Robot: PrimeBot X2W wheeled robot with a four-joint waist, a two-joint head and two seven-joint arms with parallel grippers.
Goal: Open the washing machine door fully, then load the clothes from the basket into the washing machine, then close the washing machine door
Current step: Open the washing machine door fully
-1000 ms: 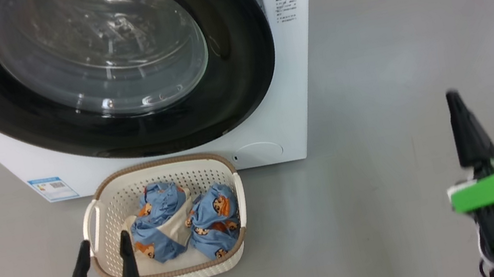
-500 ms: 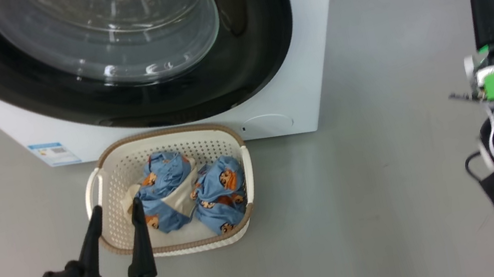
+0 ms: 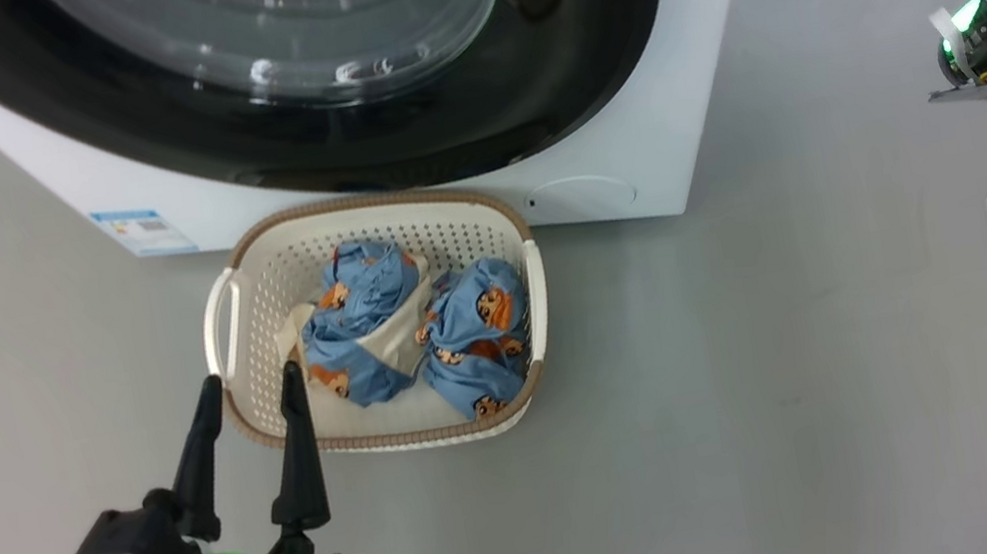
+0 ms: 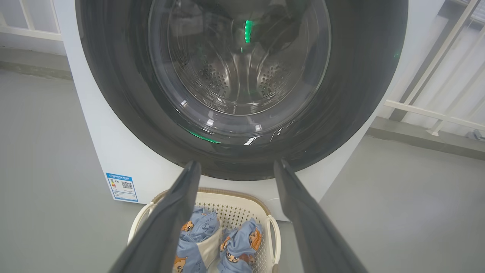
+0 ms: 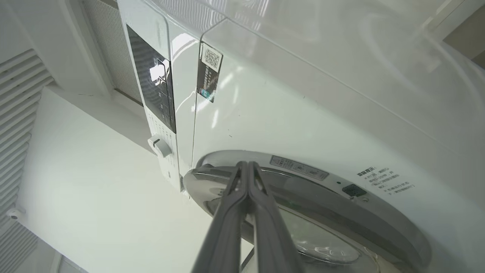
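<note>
Jaws of the right gripper (image 5: 246, 163) are pressed together on nothing and are aimed at the edge of the washing machine door (image 3: 575, 49); those of the left gripper (image 3: 250, 376) are spread wide, empty, near a corner of the basket (image 3: 454, 228). The door is slightly ajar on the washing machine (image 3: 706, 97). A slip is to be expected if the closed tips are dragged across the glossy ring rather than hooked behind its edge. A wide black ring and a bulging clear glass centre are shown. The clothes (image 3: 382, 337) lie in the basket, just before the machine.
</note>
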